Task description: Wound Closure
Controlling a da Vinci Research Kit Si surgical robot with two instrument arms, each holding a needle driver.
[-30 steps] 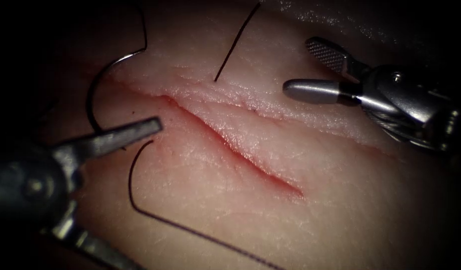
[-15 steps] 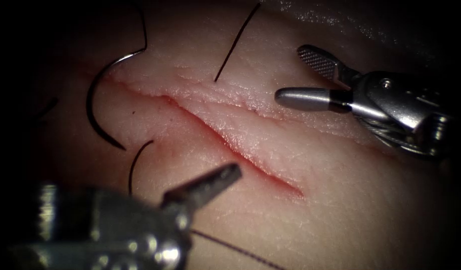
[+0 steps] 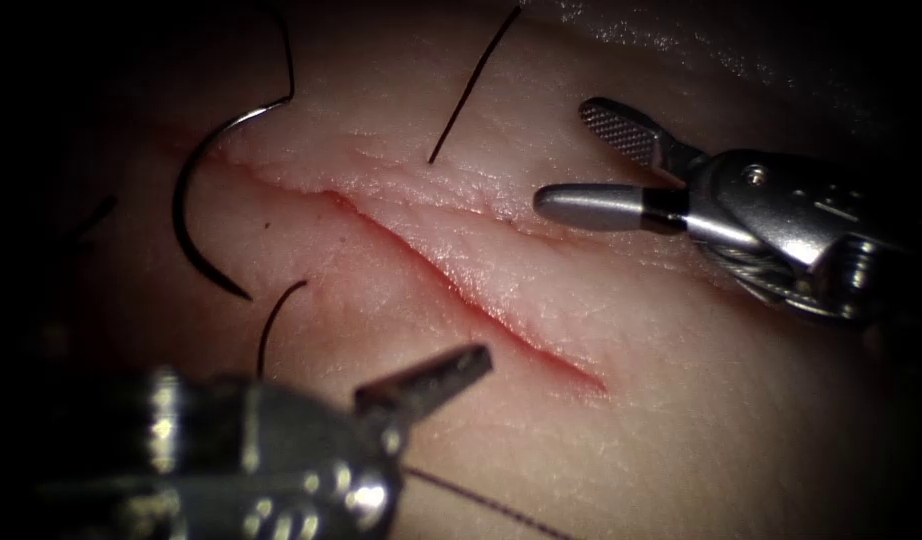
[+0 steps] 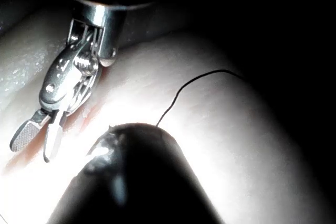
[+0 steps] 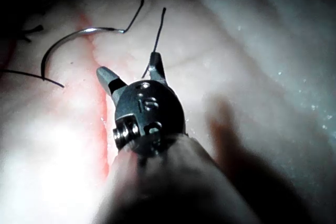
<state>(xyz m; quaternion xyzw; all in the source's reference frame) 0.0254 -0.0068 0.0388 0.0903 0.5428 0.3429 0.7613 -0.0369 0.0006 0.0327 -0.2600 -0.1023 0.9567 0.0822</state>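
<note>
The curved needle (image 3: 186, 215) lies free on the tissue (image 3: 681, 420) at the left end of the cut (image 3: 461, 295), held by neither tool; it also appears in the right wrist view (image 5: 63, 40). Thread (image 3: 286, 60) leaves its blunt end and runs up. A second stretch of thread (image 3: 266, 340) surfaces on the left side of the cut and passes under my left tool (image 3: 451, 370), which hovers low over that side and holds nothing I can see. My right tool (image 3: 561, 155) (image 5: 130, 69) (image 4: 34, 148) is open and empty above the right side.
A short length of thread (image 3: 471, 85) meets the tissue on the right side of the cut, near the right tool. Red fluid (image 3: 541, 350) lines the cut. A dark cut end of thread (image 3: 91, 215) lies at the far left.
My left tool has swung away from the needle, down and to the right, and now sits beside the middle of the cut. The right tool has crept left. The needle has not moved.
</note>
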